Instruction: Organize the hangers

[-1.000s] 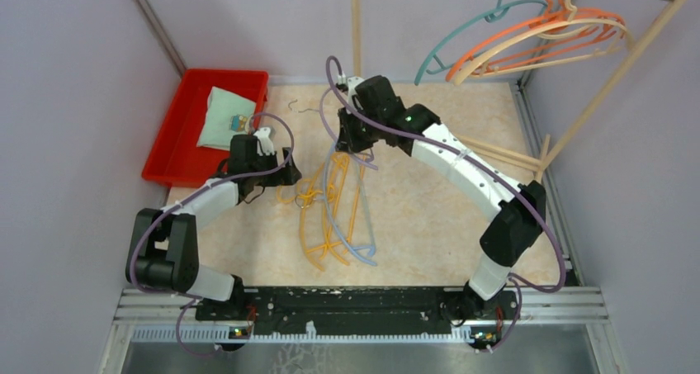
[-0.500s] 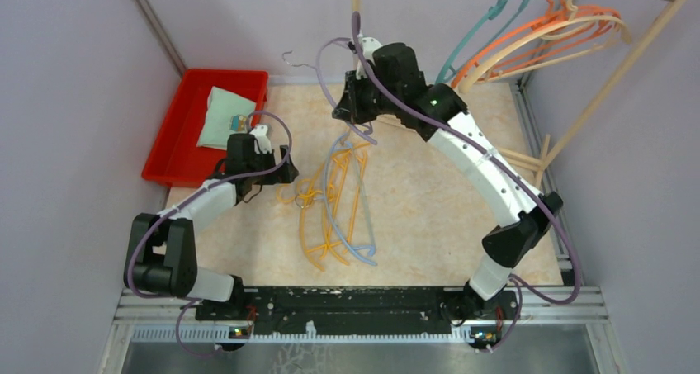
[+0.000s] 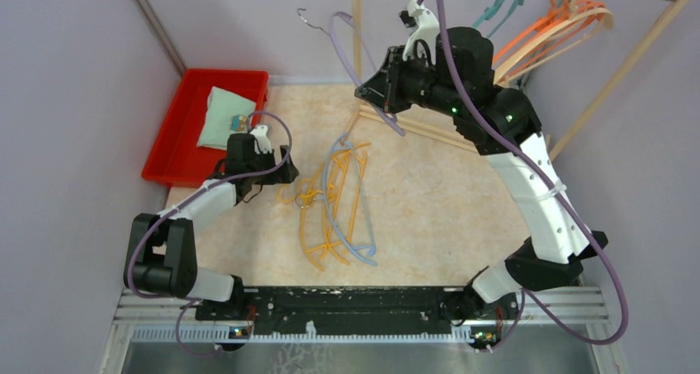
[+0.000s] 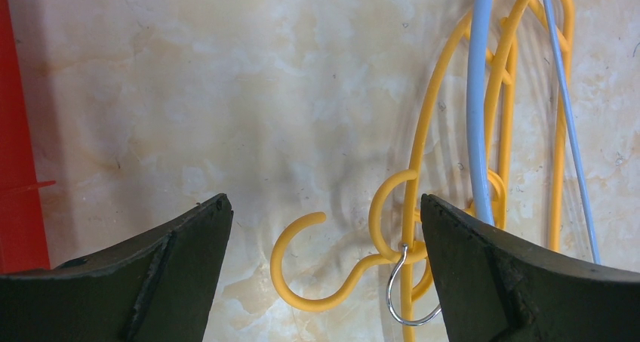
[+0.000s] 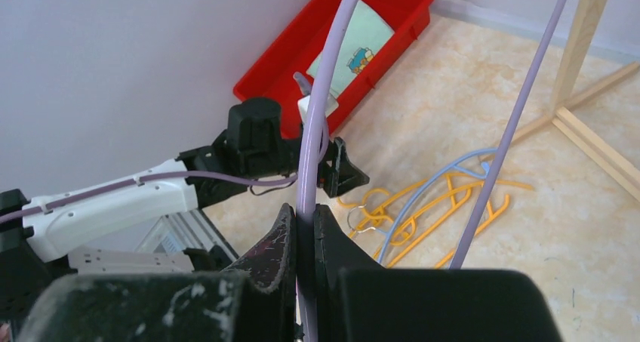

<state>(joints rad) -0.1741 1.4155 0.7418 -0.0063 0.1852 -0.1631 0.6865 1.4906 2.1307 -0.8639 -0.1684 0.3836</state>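
Spreading widest is the counter (image 3: 462, 217), a pale marbled surface. At its far right stands the rack (image 3: 619, 68) of light wooden poles. A red bin (image 3: 177, 143) sits at the far left corner, holding a folded pale cloth (image 3: 221, 114) with a small coloured print too small to read.

A bunch of hangers (image 3: 545, 37) in orange, beige and teal hooks over the rack's top bar, well above the counter. In the middle of the counter lies a loose heap of yellow hangers (image 4: 419, 161) and one light blue hanger (image 4: 477, 93), thin curved rods tangled flat together.

The left gripper (image 4: 324, 206) hovers low over the heap's hook ends. Its jaws are released and wide, and one yellow hook lies between them, apart from both. The right gripper (image 5: 306, 221) is held high over the far middle of the counter, near the rack. Its jaws are clenched on the lavender hanger (image 5: 317, 119), a thin curved rod pinched at the very tips. The rod runs up and away from the tips, clear of the counter, and its other limb slants alongside.

Smallest is a silver wire hook (image 4: 407, 289), looped around a yellow rod just beside one of the left gripper's jaws.
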